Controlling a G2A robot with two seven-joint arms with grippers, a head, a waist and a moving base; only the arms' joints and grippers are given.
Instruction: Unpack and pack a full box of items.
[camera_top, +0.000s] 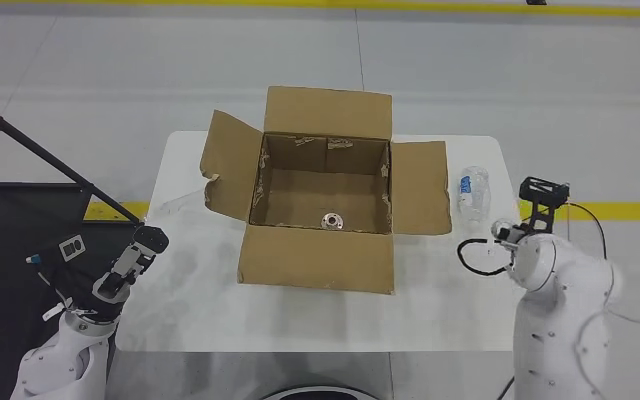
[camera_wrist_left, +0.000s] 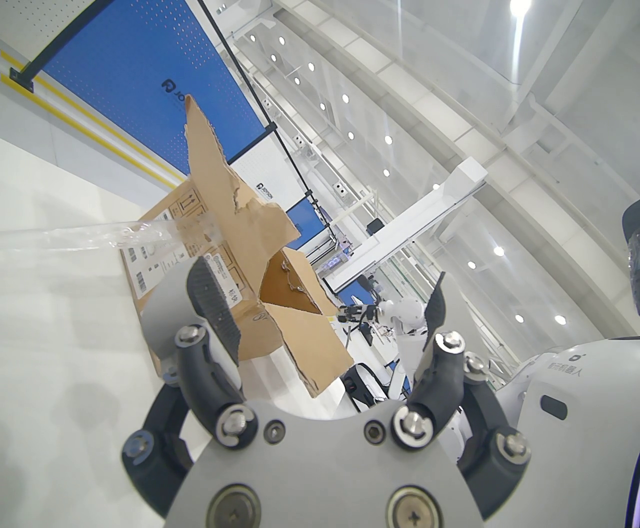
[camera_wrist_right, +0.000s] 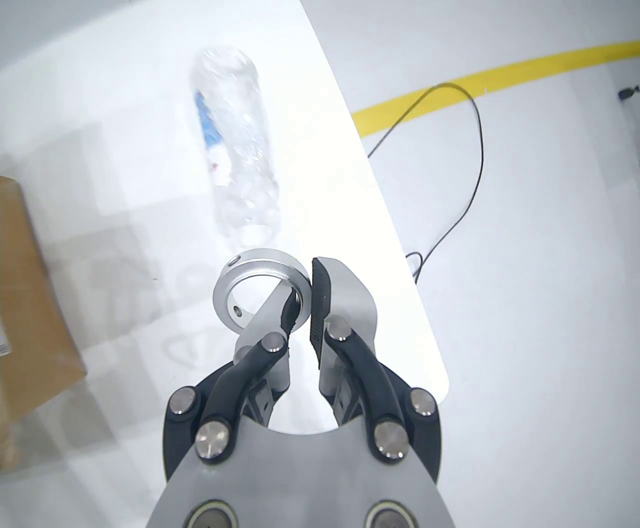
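Right gripper (camera_wrist_right: 302, 295): I see its fingers clamped on the wall of a silver metal ring (camera_wrist_right: 223, 300), one finger through the hole, over the white counter (camera_wrist_right: 125, 100) near its right edge. Just beyond lies a clear plastic bottle with a blue label (camera_wrist_right: 235, 150) (on its side). Left gripper (camera_wrist_left: 320, 280): fingers spread wide, holding nothing, at the counter's left edge. Between the two stands the open brown cardboard box (camera_top: 315, 260), flaps out; a small round metal part (camera_top: 331, 219) rests on its floor.
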